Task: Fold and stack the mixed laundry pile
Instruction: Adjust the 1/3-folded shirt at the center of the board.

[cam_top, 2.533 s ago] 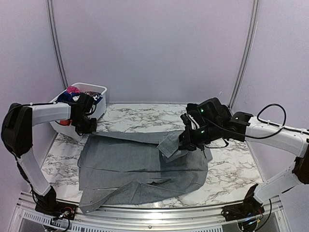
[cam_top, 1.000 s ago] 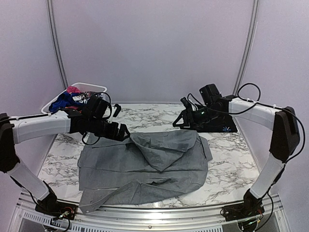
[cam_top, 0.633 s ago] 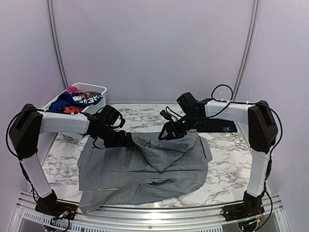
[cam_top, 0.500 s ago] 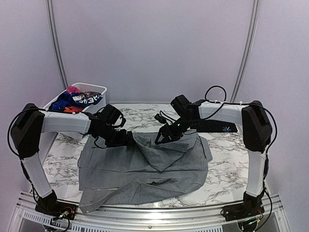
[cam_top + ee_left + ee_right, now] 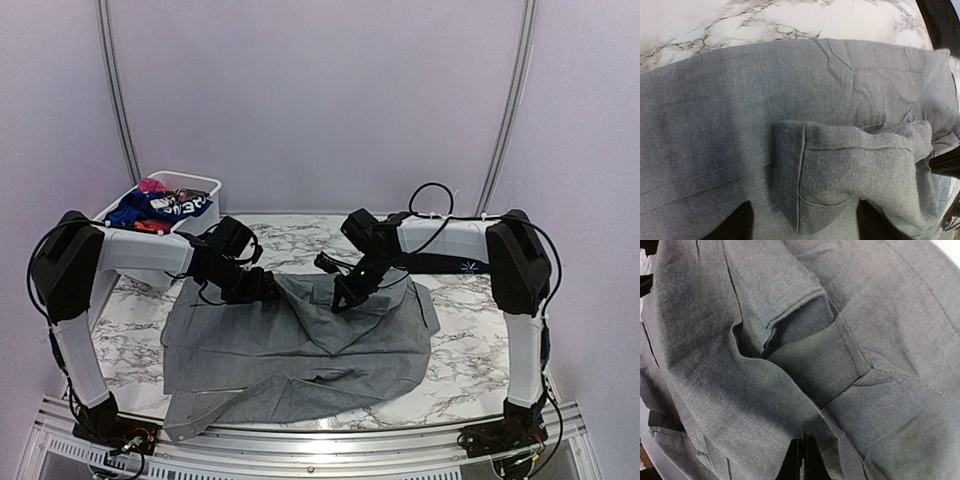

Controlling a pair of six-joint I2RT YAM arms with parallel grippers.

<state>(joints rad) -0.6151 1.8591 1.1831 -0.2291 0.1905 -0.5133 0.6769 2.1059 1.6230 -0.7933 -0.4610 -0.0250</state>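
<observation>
A grey shirt [image 5: 300,345] lies spread across the middle of a white marbled desk [image 5: 480,350]. Its nearest hem is rumpled and reaches almost to the front edge, between the bases of the two robot arms. The cloth lies mostly flat towards the front and is bunched into raised folds along its far side.

Both arms reach inward over that far side. The left hand [image 5: 262,289] rests low on the bunched far-left part of the shirt. Seen from its wrist, its two dark fingers [image 5: 735,225] stand well apart, one on each side of a stitched, doubled-over flap of grey fabric (a cuff or a pocket, it is hard to say which). The flap sits in the gap, and the fingers are not closed on it.

The right hand [image 5: 345,297] comes down on the raised fold near the shirt's far centre, just beside the left hand. Its wrist view shows the fingers pressed tightly together, with a ridge of grey cloth passing to the right of their tips, so it appears to be holding nothing.

Farther back on the right, a black garment [image 5: 440,263] lies flat on the desk under the right forearm. At the far left corner stands a white plastic basket [image 5: 205,184] holding a blue garment [image 5: 135,208], a pink piece [image 5: 152,185] and an orange-red piece [image 5: 148,227].
</observation>
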